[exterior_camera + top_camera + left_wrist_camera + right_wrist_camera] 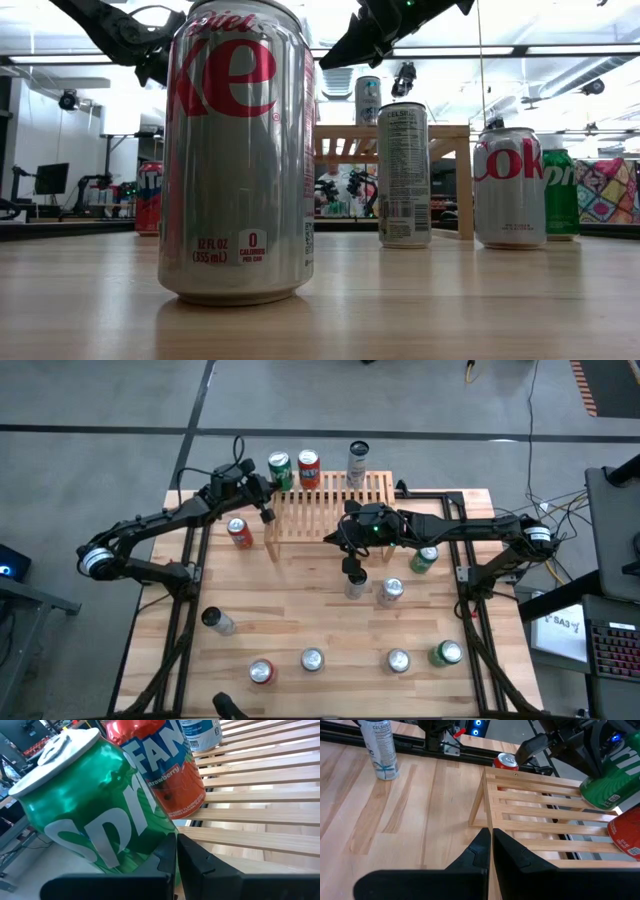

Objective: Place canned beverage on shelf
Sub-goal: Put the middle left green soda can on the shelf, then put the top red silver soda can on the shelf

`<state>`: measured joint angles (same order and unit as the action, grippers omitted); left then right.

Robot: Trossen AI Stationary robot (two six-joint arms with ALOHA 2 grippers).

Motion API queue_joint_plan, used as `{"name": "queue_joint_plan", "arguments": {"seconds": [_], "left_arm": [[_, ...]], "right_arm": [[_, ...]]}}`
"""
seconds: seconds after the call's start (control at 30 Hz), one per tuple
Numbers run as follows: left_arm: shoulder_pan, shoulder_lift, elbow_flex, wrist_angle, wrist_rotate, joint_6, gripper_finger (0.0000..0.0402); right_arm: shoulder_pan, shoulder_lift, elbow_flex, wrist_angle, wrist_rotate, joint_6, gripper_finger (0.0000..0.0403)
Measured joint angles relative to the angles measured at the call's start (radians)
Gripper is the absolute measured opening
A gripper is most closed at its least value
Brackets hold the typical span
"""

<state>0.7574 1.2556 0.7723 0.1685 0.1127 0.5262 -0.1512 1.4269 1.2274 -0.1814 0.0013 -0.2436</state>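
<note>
Diet Coke can (238,150) fills the low view's foreground. Three cans are stood on the shelf (330,510); others are left on the table (300,615). Left gripper (262,501), clenched empty, is held by the Sprite can (95,805); right gripper (346,536), clenched empty, hovers at the front edge. Labels are read in the wrist and low views.

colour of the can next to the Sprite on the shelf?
Red Fanta can with a blue logo; left wrist view shows it best.

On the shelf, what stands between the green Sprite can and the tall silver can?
The red Fanta can stands between them on the shelf, seen in the high view.
</note>
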Motion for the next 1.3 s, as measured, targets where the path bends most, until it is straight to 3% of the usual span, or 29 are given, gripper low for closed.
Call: {"name": "queue_joint_plan", "arguments": {"seconds": [0.77, 0.83, 1.0, 1.1, 1.3], "left_arm": [[-0.004, -0.056, 0.0, -0.046, 0.007, -0.078, 0.0], [-0.004, -0.089, 0.0, -0.079, 0.053, -0.105, 0.0], [-0.008, -0.189, 0.0, -0.125, 0.316, -0.195, 0.0], [-0.04, -0.241, -0.011, -0.099, 0.414, -0.27, 0.0], [-0.203, -0.337, -0.084, -0.03, 0.449, -0.345, 0.0]], "right_arm": [[0.0, 0.0, 0.0, 0.009, 0.0, 0.024, 0.0009], [0.0, 0.0, 0.0, 0.031, 0.0, 0.05, 0.0009], [0.007, 0.0, 0.023, 0.063, 0.0, 0.162, 0.0009], [0.031, -0.002, 0.049, 0.068, -0.001, 0.23, 0.0009], [0.142, -0.002, 0.087, 0.051, -0.003, 0.31, 0.0009]]}}
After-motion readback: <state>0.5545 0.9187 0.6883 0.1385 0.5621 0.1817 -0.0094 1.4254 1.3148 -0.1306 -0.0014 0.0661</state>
